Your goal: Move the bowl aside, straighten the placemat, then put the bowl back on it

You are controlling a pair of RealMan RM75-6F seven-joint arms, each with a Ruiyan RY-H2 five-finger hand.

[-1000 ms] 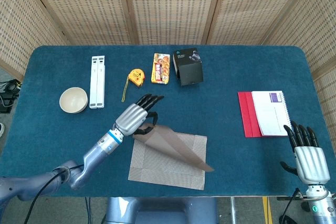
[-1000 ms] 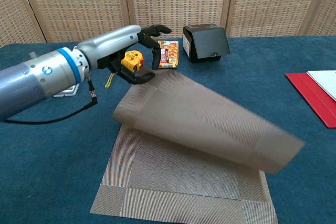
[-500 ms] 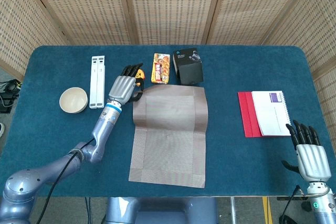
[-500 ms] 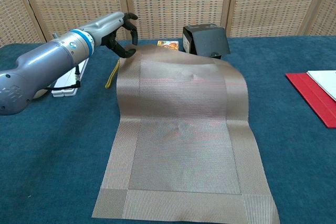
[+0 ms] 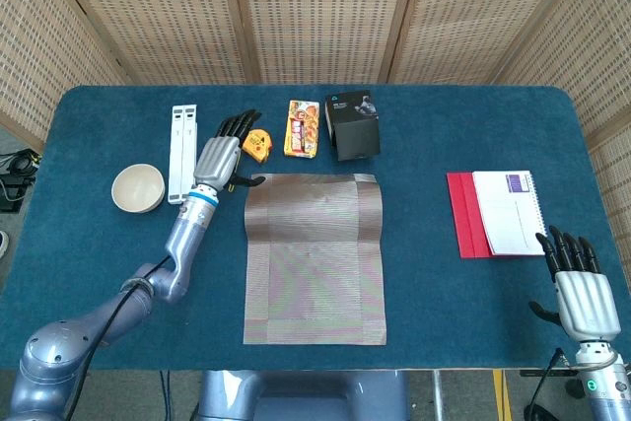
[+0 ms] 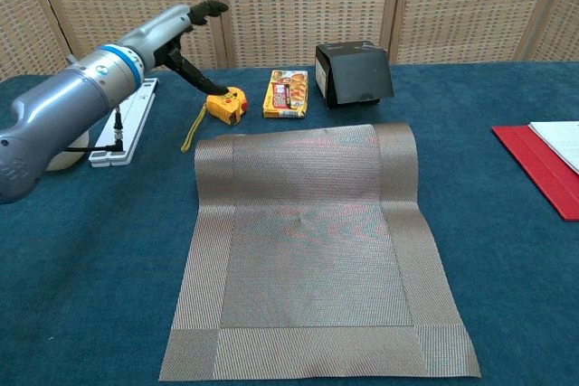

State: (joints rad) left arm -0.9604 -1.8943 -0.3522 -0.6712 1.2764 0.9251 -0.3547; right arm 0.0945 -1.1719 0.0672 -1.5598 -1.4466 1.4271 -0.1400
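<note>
The brown woven placemat (image 5: 314, 255) (image 6: 315, 250) lies unfolded in the middle of the table, its far part still bulging up, its edges nearly square to the table. The cream bowl (image 5: 137, 187) sits off the mat at the far left; the chest view shows only a sliver of it behind my left arm. My left hand (image 5: 219, 153) (image 6: 185, 24) hovers just beyond the mat's far left corner, fingers spread, holding nothing. My right hand (image 5: 575, 281) rests near the front right table edge, fingers apart and empty; only the head view shows it.
Along the far side lie a white bar (image 5: 183, 152), a yellow tape measure (image 5: 256, 145) (image 6: 225, 105), a snack packet (image 5: 302, 127) (image 6: 287, 94) and a black box (image 5: 353, 125) (image 6: 355, 72). A red folder with a notebook (image 5: 493, 212) lies at the right.
My left hand unfolded the mat's folded-over half away toward the far side, let go of its corner and lifted off. The mat's far part still bulges up. The right hand stayed put.
</note>
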